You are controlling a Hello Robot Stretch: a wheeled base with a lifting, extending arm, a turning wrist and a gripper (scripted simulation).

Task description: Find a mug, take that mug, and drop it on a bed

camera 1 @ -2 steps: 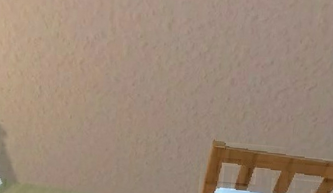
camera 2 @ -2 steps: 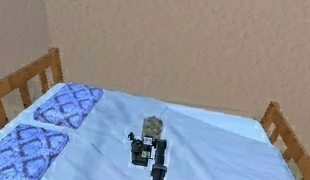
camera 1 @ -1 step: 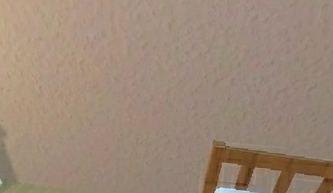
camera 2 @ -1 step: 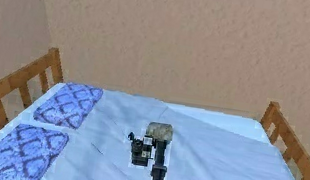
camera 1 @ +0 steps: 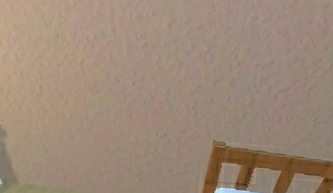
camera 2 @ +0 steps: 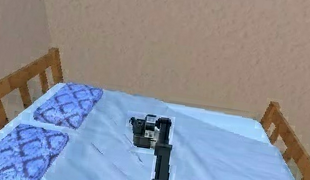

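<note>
Claw (camera 2: pixel 141 133): bed (camera 2: pixel 224 158) behind it; I can't tell its grip or load.
Pillows (camera 2: pixel 68 104): two, patterned, beside headboard (camera 2: pixel 12 86).

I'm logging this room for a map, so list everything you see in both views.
Bed: one, white sheet, across the arm side view's lower half.
Pillows: two, blue patterned, on the bed at the arm side view's left.
Headboard: one, brown wood, arm side view's left; also at the forward view's lower right.
Footboard: one, brown wood, arm side view's right.
Walls: tan, behind the bed.
Arm: one, dark bar, from the arm side view's bottom edge, in front of the bed.
Hand: one, dark, at the arm's far end with the sheet behind it; I cannot tell whether it holds anything.
</note>
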